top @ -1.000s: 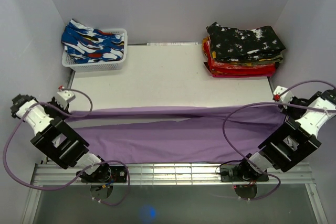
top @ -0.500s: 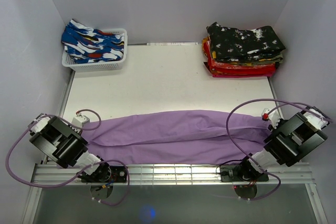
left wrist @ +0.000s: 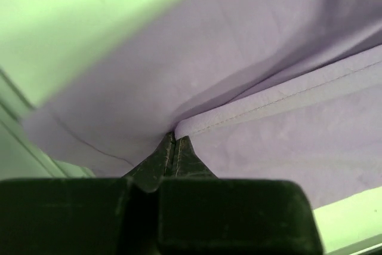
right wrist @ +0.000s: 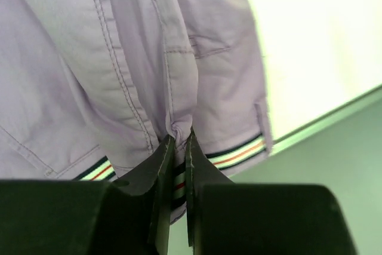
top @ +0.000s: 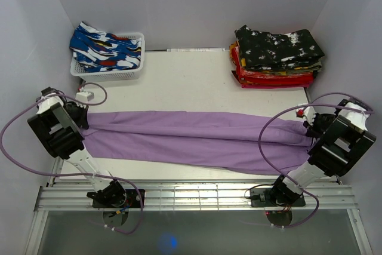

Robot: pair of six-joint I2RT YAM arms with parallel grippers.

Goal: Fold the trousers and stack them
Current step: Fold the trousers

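Note:
Purple trousers (top: 197, 138) lie stretched lengthwise across the white table (top: 191, 85), from left edge to right edge. My left gripper (top: 82, 116) is shut on the hem end at the left; in the left wrist view the gripper (left wrist: 173, 137) pinches the purple cloth (left wrist: 250, 58). My right gripper (top: 309, 125) is shut on the waistband end at the right; in the right wrist view the gripper (right wrist: 178, 138) clamps the striped waistband (right wrist: 239, 150).
A white basket (top: 110, 70) holding blue patterned clothing stands at the back left. A stack of folded trousers (top: 276, 57), black patterned on top and red below, sits at the back right. A metal rail (top: 191, 198) runs along the near edge.
Both grippers have swung from the near edge back toward the middle of the table, carrying the trousers with them. The cloth now lies flatter and farther from the rail.

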